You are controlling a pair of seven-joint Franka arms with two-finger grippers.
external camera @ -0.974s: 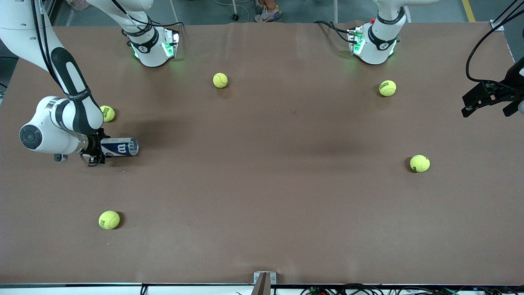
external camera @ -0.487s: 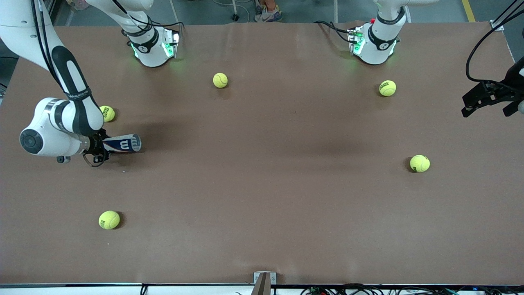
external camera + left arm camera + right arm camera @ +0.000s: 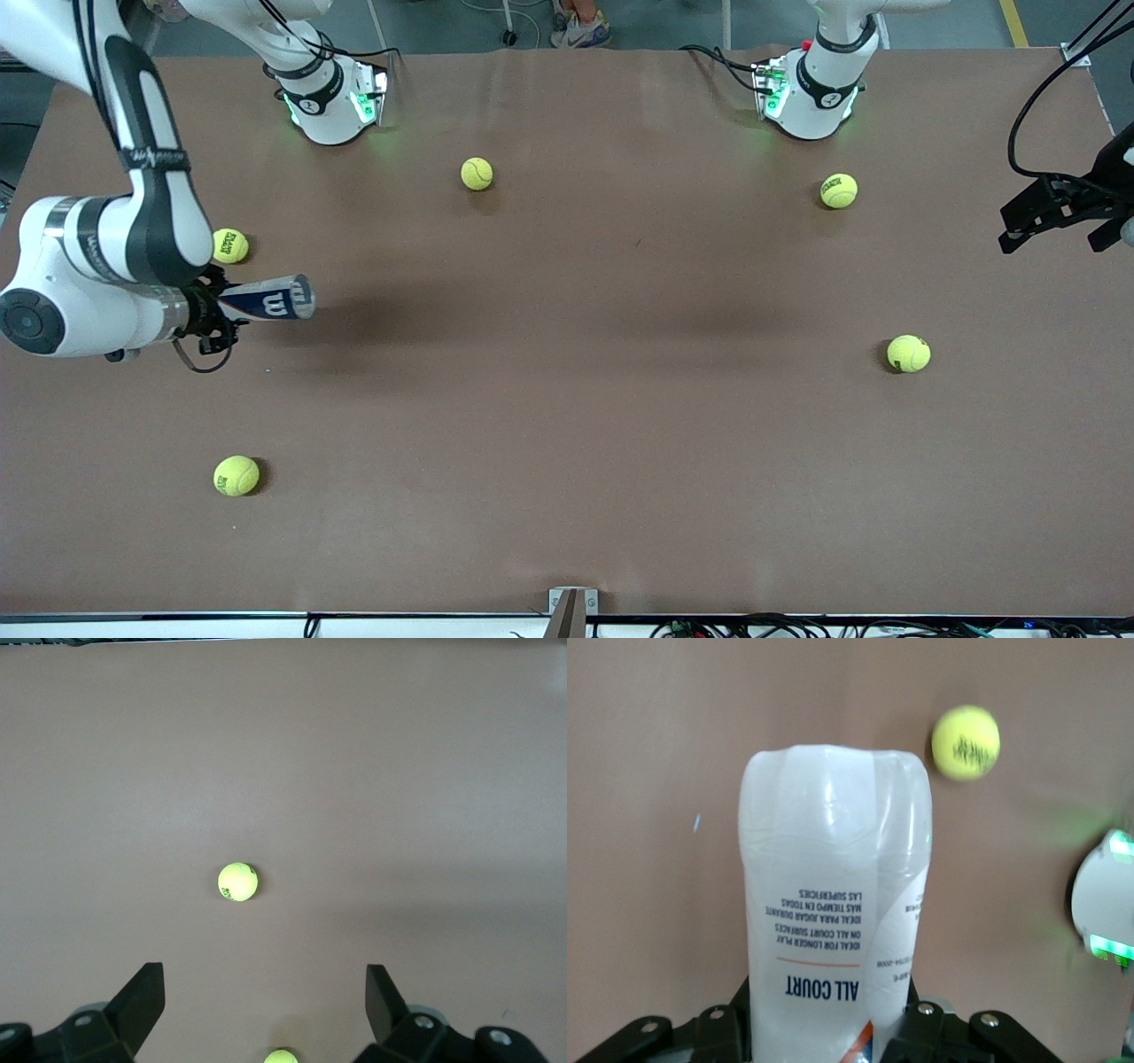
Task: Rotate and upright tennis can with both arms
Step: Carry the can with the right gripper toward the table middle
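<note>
- The right end effector [image 3: 215,312] is clamped on one end of the tennis can [image 3: 270,299] and has raised it off the bench [image 3: 567,399].
- The can's free end now tips upward, so the rotation is under way.
- A tennis ball [image 3: 229,245] sits just beside that end effector.
- The left end effector [image 3: 264,1001] waits wide open and empty, above another tennis ball [image 3: 237,881].

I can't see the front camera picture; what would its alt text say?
The right hand holds a tennis can by one end, lifted and tilted over the brown table. Five tennis balls lie scattered on it, and the left hand waits open at the left arm's end.
</note>
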